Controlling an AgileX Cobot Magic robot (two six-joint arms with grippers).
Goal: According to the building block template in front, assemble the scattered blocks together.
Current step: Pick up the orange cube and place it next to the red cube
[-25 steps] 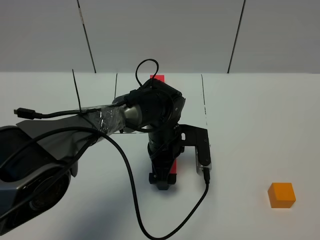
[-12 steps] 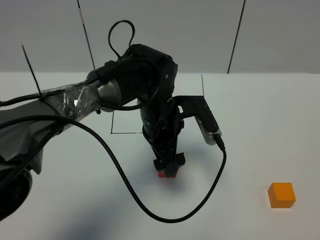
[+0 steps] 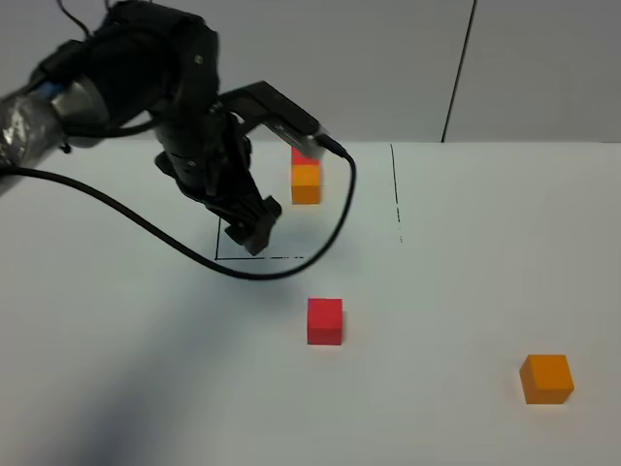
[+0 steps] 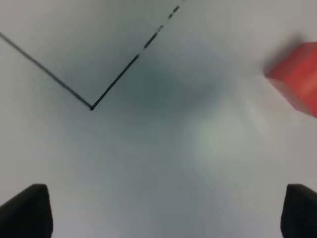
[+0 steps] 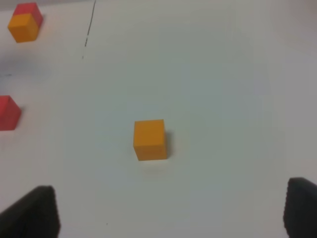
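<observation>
Blocks lie apart on the white table (image 3: 466,252). The loose red cube (image 3: 325,320) stands alone near the middle, just outside the near line of the marked square (image 3: 397,194), and the loose orange cube (image 3: 546,378) sits well off on the right arm's side. The template (image 3: 306,176) rests at the far side of that square, its orange half facing forward and its red half behind, which sets the order the loose pair must copy.

The left gripper (image 3: 254,230) hangs above the square's near corner, clear of the red cube. Its wrist view shows the fingertips (image 4: 27,210) spread wide with nothing between them and the red cube off to one side. Most likely the cube stands free where it is so that the other block can be brought to it (a central spot suits both arms).

The right gripper (image 5: 168,210) is also wide open and empty. It looks down on the orange cube, which sits ahead of the gap between its fingers, well placed for a descent and grasp. That cube would then have to meet the red cube's near face, flush and square.
</observation>
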